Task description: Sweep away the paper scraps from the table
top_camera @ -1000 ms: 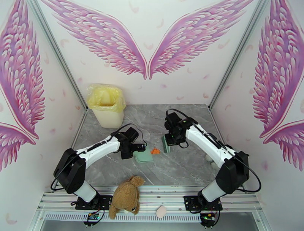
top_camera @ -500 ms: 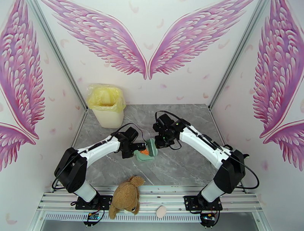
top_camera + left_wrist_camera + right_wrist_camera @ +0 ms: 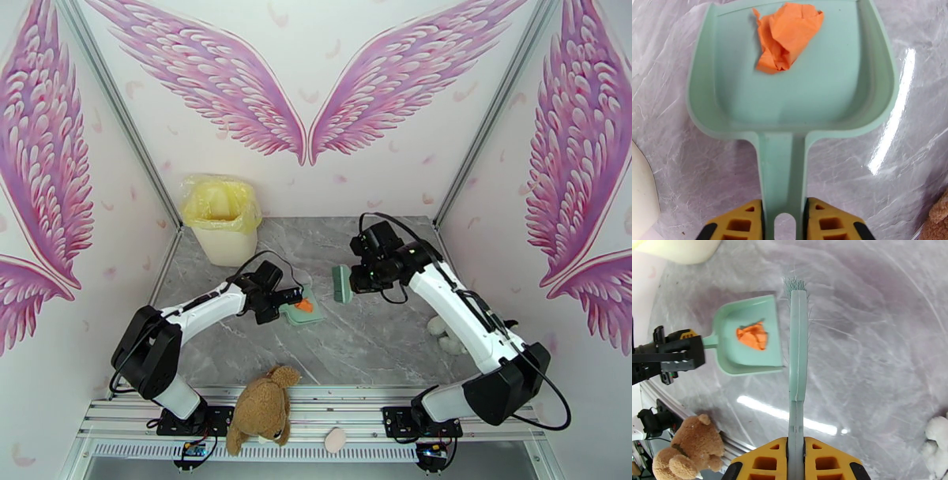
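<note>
The crumpled orange paper scrap [image 3: 786, 35] is seen inside the mint-green plastic dustpan [image 3: 821, 98], its handle clamped by the left tool [image 3: 783, 223]. The mint-green bristle brush [image 3: 798, 338] is clamped by the right tool [image 3: 796, 461]. The yellow-lined bin [image 3: 223, 217] is sited back-left of the pan, nearer the left arm.

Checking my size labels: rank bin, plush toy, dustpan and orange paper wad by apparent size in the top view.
1. Cream bin with yellow bag and brown plush toy: about alike, toy nearer the camera, so unranked.
2. Mint-green plastic dustpan.
3. Crumpled orange paper scrap.
</note>
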Motion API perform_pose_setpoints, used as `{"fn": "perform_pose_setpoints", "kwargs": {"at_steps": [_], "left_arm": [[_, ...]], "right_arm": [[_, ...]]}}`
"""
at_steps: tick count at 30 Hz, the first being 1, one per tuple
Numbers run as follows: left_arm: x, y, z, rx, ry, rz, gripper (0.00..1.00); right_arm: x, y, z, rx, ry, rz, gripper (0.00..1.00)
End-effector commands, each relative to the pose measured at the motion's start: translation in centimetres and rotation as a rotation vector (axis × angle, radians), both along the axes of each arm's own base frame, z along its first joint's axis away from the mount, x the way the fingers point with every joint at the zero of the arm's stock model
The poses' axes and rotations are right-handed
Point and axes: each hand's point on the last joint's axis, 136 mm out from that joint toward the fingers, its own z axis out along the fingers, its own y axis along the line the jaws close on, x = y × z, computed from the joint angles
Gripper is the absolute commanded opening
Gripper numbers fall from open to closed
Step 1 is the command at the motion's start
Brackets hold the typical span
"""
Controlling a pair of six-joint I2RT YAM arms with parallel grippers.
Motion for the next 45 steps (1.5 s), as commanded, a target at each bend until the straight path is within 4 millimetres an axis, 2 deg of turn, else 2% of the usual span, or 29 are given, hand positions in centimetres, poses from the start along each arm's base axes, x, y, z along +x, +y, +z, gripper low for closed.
{"fn": "perform_pose_setpoints", "kwargs": {"at_steps": [1, 3, 6, 10, 14, 21, 29, 36, 41, 45], "left_arm": [[1.6, -0.4, 5.6, -0.079, -0.105, 0.037, 0.0], [2.1, 0.1, 8.3, -0.093, -0.156, 0.047, 0.0], [3.2, 1.5, 13.7, -0.114, -0.272, 0.087, 0.0], [4.5, 4.3, 20.3, -0.096, -0.4, 0.156, 0.0], [5.0, 7.5, 23.5, -0.007, -0.424, 0.204, 0.0], [7.0, 12.8, 27.2, 0.051, -0.454, 0.301, 0.0], [10.6, 20.1, 29.5, 0.054, -0.523, 0.484, 0.0], [13.3, 23.7, 30.3, 0.187, -0.61, 0.61, 0.0], [14.1, 26.5, 30.9, 0.369, -0.679, 0.672, 0.0], [14.8, 27.7, 32.0, 0.462, -0.742, 0.711, 0.0]], "right_arm": [[-0.5, -1.8, 0.0, -0.049, -0.006, 0.001, 0.0], [-0.5, -2.2, -0.4, -0.053, 0.002, -0.006, 0.0], [-0.5, -2.2, -0.9, -0.043, 0.01, -0.007, 0.0], [-0.3, -1.8, -1.2, -0.023, 0.015, -0.006, 0.0], [-0.3, -1.5, -1.2, -0.008, 0.016, -0.003, 0.0], [-0.5, -1.5, -1.1, -0.004, 0.017, 0.005, 0.0], [-0.8, -1.1, -1.0, 0.024, 0.025, 0.005, 0.0], [-1.1, -1.2, -1.2, 0.024, 0.025, 0.012, 0.0], [-1.3, -1.1, -1.6, 0.031, 0.028, 0.01, 0.0], [-1.4, -1.1, -1.9, 0.033, 0.031, 0.012, 0.0]]}}
